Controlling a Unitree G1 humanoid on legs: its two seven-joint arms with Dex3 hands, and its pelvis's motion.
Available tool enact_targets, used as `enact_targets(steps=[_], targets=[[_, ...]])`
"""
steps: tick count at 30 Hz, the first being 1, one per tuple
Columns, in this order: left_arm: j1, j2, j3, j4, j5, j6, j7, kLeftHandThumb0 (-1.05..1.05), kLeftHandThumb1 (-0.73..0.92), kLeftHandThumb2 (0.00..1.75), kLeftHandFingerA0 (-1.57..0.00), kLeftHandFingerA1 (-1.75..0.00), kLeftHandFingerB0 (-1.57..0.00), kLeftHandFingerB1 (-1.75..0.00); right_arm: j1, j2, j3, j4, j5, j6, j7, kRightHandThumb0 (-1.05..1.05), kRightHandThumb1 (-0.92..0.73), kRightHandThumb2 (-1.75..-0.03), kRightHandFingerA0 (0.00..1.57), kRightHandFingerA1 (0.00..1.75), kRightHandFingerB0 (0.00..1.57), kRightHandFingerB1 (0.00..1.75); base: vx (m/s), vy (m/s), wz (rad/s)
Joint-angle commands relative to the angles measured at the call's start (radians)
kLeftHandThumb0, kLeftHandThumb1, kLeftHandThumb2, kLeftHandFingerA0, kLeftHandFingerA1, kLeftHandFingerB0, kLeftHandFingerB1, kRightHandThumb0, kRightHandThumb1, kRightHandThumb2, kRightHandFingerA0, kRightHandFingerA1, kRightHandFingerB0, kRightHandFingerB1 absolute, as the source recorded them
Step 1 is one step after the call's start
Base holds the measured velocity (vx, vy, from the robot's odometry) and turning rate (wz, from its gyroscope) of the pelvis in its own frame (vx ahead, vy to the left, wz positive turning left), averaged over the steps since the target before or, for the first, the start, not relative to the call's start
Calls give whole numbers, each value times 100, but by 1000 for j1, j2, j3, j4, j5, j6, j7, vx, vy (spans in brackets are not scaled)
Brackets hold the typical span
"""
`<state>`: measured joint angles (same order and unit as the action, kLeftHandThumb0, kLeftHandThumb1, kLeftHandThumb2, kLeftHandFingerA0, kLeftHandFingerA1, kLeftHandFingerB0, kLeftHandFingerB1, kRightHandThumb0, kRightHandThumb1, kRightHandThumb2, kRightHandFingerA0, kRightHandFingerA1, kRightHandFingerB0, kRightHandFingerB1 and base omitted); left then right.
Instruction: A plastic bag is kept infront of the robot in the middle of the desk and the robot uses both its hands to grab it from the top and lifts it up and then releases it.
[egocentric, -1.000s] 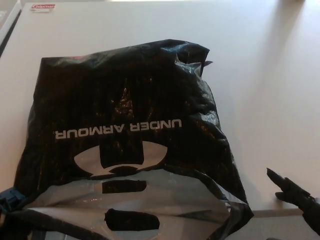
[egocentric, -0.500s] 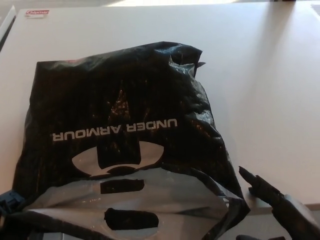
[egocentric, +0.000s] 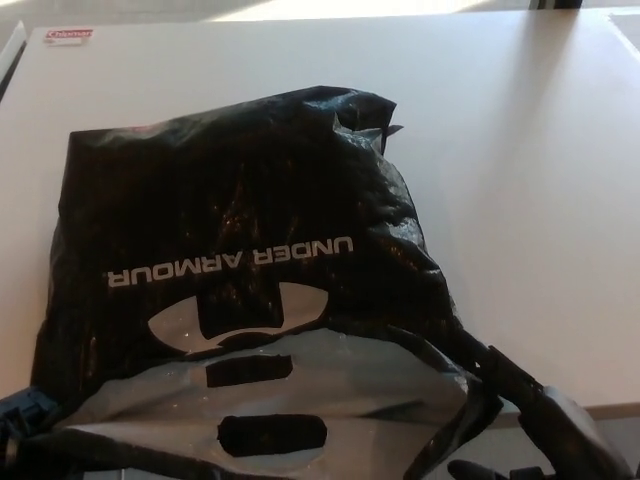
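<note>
A black plastic bag (egocentric: 240, 200) with white "UNDER ARMOUR" print lies flat in the middle of the white desk (egocentric: 520, 150). Its grey handle end with cut-out slots (egocentric: 270, 432) points toward me. My right hand (egocentric: 535, 415) comes in at the lower right. One finger (egocentric: 492, 364) rests against the bag's near right corner and the thumb (egocentric: 480, 470) sits lower, apart from it, with nothing gripped. Only a small dark and blue part of my left hand (egocentric: 14, 420) shows, at the bag's near left corner.
A small red-and-white label (egocentric: 68, 35) lies at the desk's far left corner. The desk's near edge (egocentric: 600, 408) runs just behind my right hand. Bare desktop spreads to the right of the bag and beyond it.
My right hand has moved left until a finger touches the bag's near right corner. The view has shifted slightly. The bag lies as before.
</note>
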<state>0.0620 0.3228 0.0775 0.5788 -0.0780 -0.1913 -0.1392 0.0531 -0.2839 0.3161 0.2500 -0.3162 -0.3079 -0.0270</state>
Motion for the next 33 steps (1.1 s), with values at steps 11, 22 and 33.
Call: enact_targets(steps=[11,22,33], targets=[[92,-36,-43,-56,-1,116,-52,-49,75,62,-104,-175,-74,-175,26,194,-66,369,56,-189,-201,-28,-82,-53,56,175,33,175,0,0,0],[161,-36,-50,-203,-23,159,-54,-63,54,87,-126,-152,-102,-141,-1,225,-129,488,71,-268,-213,-53,-62,-84,87,136,63,122,0,0,0],[270,-2,-73,-655,82,15,-22,-65,66,91,-126,-156,-92,-140,66,189,-101,24,128,-209,-93,-33,-81,-53,54,175,31,175,2,0,1]])
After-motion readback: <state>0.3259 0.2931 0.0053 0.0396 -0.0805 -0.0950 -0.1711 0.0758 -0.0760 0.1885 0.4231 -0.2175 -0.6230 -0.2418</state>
